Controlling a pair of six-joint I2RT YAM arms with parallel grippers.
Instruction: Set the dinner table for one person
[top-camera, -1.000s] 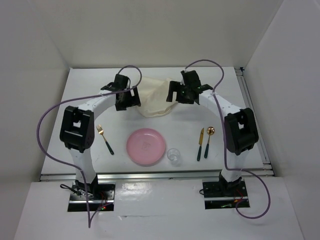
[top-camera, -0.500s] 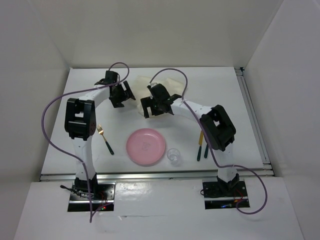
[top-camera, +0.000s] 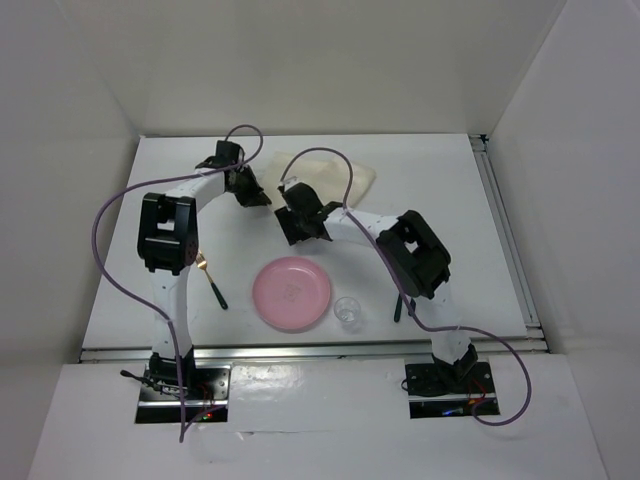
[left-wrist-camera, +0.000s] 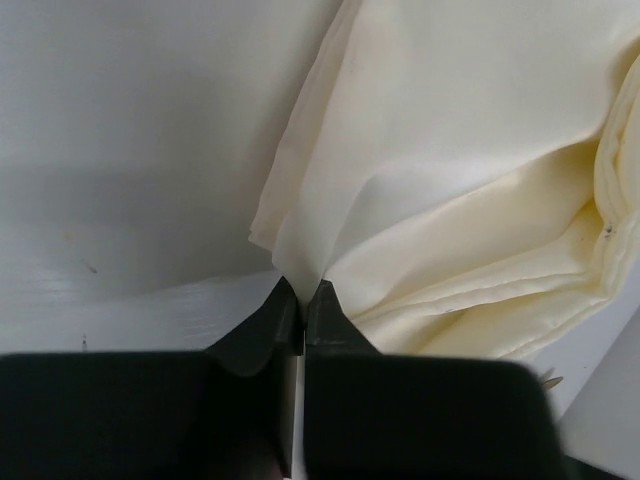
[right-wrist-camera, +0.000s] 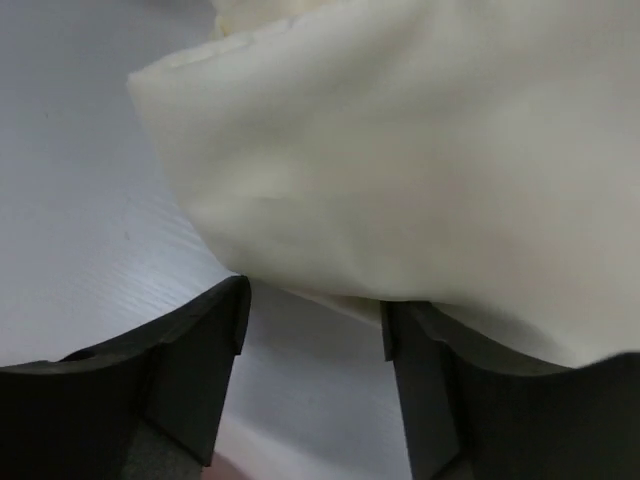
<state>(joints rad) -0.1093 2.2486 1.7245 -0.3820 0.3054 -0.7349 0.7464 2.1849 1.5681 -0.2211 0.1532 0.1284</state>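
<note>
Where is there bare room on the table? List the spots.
Bare: the right side of the table, between the right arm and the rail. Crowded: the near middle with fork, plate and glass, and around the cloth.

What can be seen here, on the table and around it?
Table: one, white, under everything.
Cloth: one, cream, rumpled, far middle of the table.
Plate: one, pink, near middle.
Glass: one, clear, just right of the plate.
Fork: one, gold with dark handle, left of the plate.
Dark handle: one, right of the glass; the rest hidden under the right arm.
Cables: two, purple, one looping along each arm.
Arms: two, white and black, both reaching to the cloth.
Left gripper: black, shut on a cloth corner.
Right gripper: black, open, at the cloth's edge.
</note>
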